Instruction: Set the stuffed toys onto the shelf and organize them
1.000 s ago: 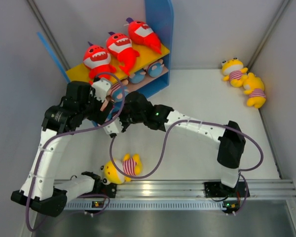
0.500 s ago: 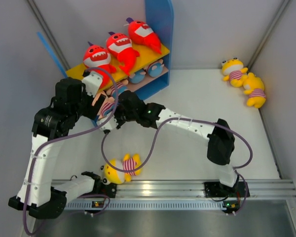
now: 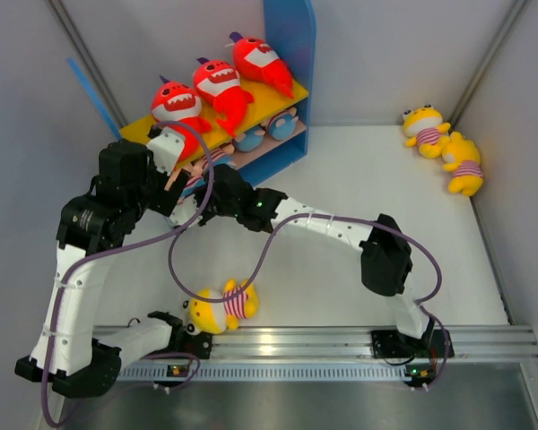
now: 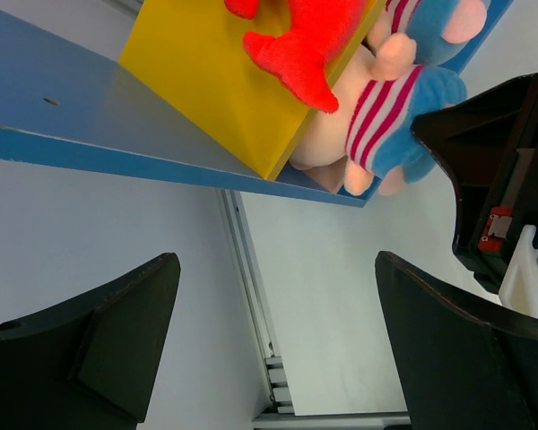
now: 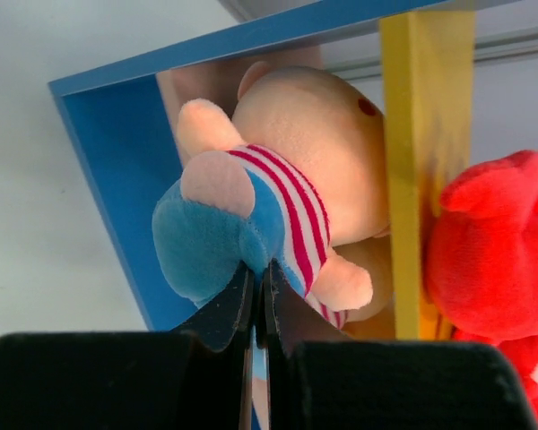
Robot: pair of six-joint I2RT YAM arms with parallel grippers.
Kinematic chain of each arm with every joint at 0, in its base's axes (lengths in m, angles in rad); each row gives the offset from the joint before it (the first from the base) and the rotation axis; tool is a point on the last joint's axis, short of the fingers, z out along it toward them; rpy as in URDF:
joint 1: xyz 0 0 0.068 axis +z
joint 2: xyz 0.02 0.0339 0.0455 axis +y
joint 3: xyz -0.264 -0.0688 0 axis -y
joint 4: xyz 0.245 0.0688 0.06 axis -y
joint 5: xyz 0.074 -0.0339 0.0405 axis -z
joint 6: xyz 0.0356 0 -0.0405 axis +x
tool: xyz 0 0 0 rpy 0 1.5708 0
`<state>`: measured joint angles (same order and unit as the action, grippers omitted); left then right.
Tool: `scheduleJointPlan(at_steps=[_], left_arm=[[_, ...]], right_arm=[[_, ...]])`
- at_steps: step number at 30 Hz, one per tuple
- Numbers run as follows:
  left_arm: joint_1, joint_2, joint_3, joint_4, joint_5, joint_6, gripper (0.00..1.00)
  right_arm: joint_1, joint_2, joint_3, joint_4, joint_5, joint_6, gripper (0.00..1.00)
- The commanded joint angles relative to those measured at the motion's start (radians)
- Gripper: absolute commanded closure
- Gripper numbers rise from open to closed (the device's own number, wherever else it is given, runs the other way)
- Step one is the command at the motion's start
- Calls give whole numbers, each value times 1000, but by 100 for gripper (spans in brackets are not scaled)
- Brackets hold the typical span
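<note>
doll [image 5: 305,161] of soft striped plush in clenched right claw [image 5: 258,276]; left claw [image 4: 278,269] released

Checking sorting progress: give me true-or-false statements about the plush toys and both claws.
1. Three red plush sharks lie on the yellow top board of the blue-sided shelf. True.
2. The left claw grips a plush. False: it is open and empty.
3. The right claw is shut on the blue leg of a pink-faced striped plush doll. True.
4. No plush remains off the shelf. False: two yellow plush dolls lie at the table's far right, another at its near edge.
</note>
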<state>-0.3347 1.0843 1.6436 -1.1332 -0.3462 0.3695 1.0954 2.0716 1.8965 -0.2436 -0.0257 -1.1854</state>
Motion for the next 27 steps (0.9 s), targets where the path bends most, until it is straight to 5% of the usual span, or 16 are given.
scheduleJointPlan(at_steps=[1, 20, 27], left_arm=[[2, -6, 18, -4, 1, 2, 4], [2, -18, 1, -4, 3, 6, 4], [2, -18, -5, -4, 9, 6, 4]], right_arm=[[34, 5, 16, 179, 20, -8, 100], [-2, 148, 33, 492, -37, 127, 100], [-6, 177, 19, 543, -25, 178, 90]])
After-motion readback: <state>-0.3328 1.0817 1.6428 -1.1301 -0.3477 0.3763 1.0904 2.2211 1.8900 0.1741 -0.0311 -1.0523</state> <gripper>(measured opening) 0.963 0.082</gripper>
